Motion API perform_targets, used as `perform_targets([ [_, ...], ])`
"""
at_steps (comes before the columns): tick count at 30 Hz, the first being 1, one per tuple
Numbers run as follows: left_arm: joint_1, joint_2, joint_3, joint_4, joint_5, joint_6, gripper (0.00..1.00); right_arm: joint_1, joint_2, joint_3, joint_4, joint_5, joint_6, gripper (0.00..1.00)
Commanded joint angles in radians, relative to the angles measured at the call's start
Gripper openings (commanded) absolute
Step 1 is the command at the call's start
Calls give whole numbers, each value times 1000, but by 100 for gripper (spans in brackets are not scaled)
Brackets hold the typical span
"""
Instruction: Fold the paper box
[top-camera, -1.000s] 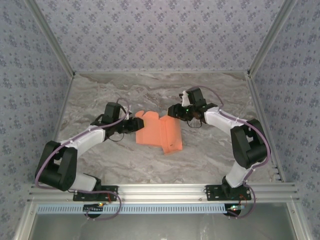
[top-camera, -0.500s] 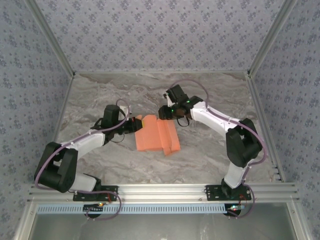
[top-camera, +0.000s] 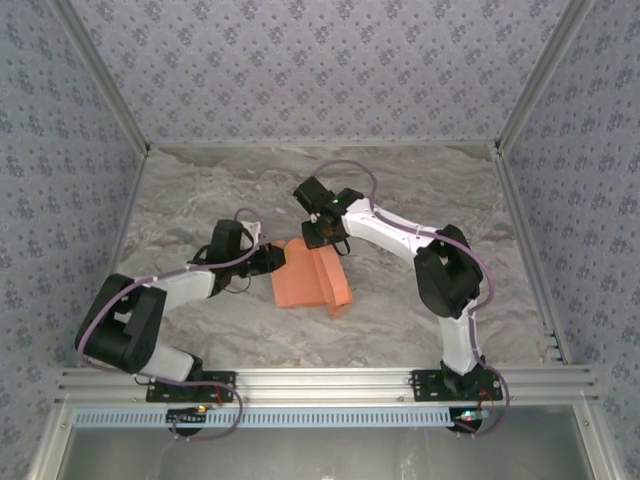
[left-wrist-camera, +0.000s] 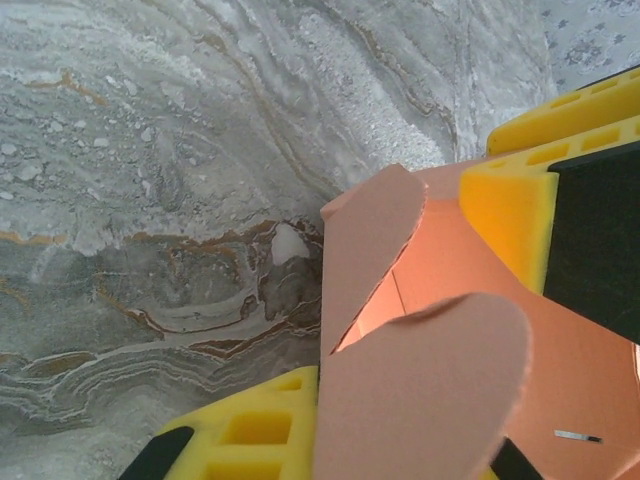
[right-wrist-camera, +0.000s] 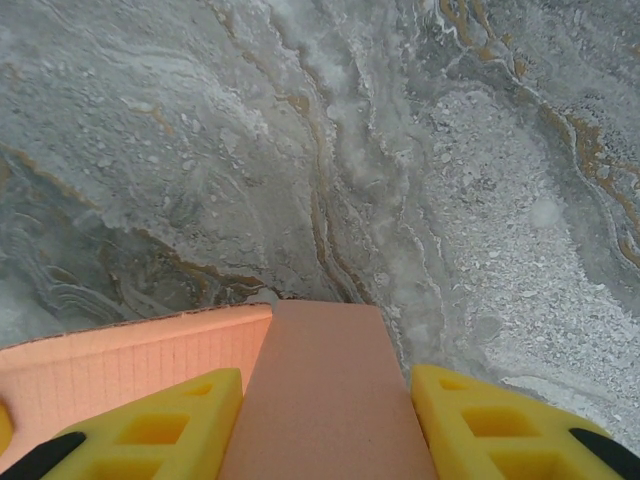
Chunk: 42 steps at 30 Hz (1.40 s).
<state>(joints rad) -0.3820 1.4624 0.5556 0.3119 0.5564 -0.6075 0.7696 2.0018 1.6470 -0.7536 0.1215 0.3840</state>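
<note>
Paper box (top-camera: 310, 278) lies mid-table on the marbled tabletop (top-camera: 420, 190), between my two arms, part folded with one wall raised. Over the last second my right gripper (top-camera: 323, 240) has moved left at the box's far edge, along with the raised wall, and its jaws now sit apart astride a narrow panel. I cannot tell if they pinch it. My left gripper (top-camera: 272, 258) has closed onto the rounded end flaps. I judge the next fold is set up. No brand, label or writing is readable.
</note>
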Motion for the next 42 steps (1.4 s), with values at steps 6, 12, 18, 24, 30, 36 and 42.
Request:
perform_targets([
  [6, 9, 3, -12, 94, -16, 2, 35, -18, 41, 28, -169, 125, -70, 40],
  [12, 45, -101, -41, 54, -29, 12, 60, -55, 8, 49, -136, 48, -310, 41],
  [18, 82, -253, -66, -43, -125, 84, 74, -54, 60, 116, -133, -82, -628, 44],
  [24, 107, -255, -46, -61, -131, 86, 76, -59, 70, 171, -165, -131, -770, 61],
  [30, 94, -215, 35, -53, -129, 89, 78, -93, -168, 8, -56, -271, -732, 67],
  [36, -64, -137, 163, -71, -212, 283, 83, -200, -485, -284, 139, -378, -522, 71],
  [42, -156, 23, 131, 182, -207, 523, 81, -470, -731, -614, 335, -484, -332, 69],
])
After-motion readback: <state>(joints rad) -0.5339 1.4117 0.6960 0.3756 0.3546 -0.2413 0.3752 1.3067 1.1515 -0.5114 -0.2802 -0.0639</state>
